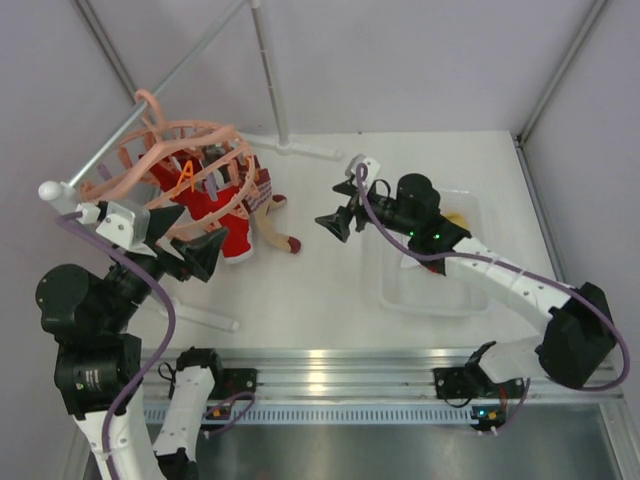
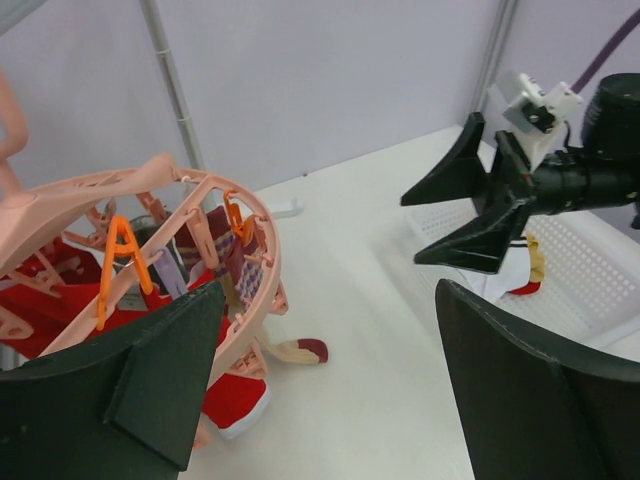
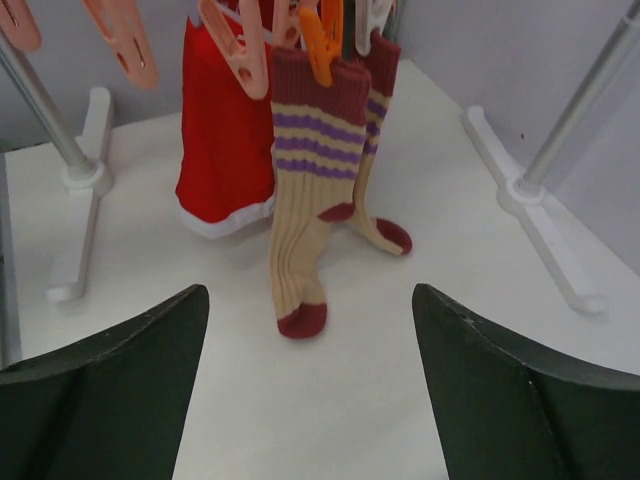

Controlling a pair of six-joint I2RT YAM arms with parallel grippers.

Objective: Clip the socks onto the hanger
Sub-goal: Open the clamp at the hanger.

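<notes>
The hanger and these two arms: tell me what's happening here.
Two robot arms are clipping socks onto the pink hanger. A red sock and a striped beige pair already hang from its clips. The left gripper and right gripper are open and empty. A yellowish sock lies in the white basket.

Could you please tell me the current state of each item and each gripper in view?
hanger: hooked on the grey rail, tilted, with socks clipped to it.
red sock: clipped, hanging.
striped socks: both clipped, hanging side by side.
basket: holds a yellow sock, not clipped.
left gripper: open, empty.
right gripper: open, empty.
</notes>
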